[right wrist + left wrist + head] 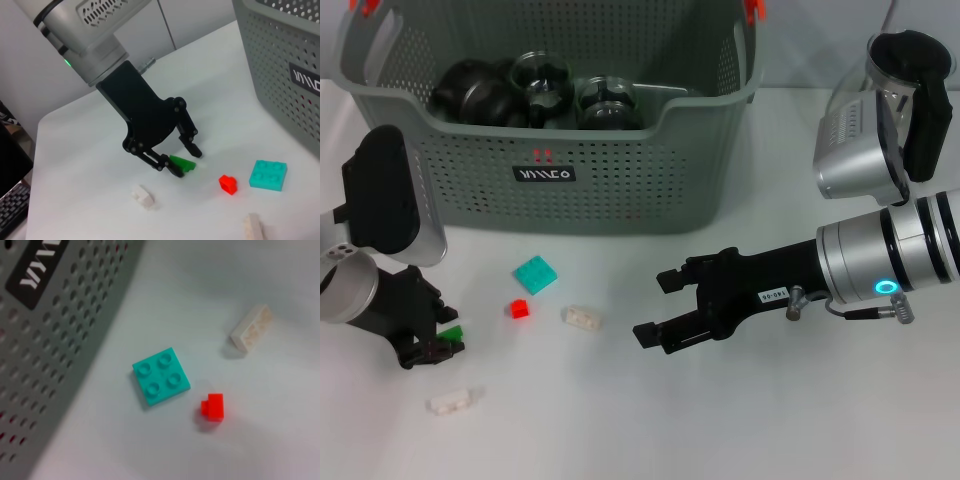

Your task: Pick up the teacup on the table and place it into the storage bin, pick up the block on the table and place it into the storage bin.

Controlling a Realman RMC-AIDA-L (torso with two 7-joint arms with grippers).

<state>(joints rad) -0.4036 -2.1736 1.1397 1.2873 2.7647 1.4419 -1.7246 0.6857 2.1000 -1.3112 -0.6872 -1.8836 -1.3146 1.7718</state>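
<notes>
Nearest the table's [740, 430] front edge on the left, a small white block [455, 401] lying flat and apart from the rest. Just behind it, the left gripper [438, 343] low over the table by the left edge, fingers spread a little around a green block [183, 163], one fingertip touching it; no firm clamp visible yet, block resting on the surface. Probably light, rigid, smooth plastic; likely to skate or flip if pinched off-centre, so best taken across its two flat sides, low and square.

Further in toward the middle: a red block [519, 308], a second white block [581, 317] just beside it, and a teal studded plate [536, 273] behind the red one, all untouched and apart from one another. Same light, hard handling expected; the teal plate thin, best gripped by opposite edges.

Right of centre, the right gripper [659, 305] hovering above bare table, jaws wide apart and holding nothing.

Along the far edge, the storage bin [620, 190], grey-green and perforated, already holding dark and glass cups [542, 80]. At the far right corner, a glass teapot [905, 90].
</notes>
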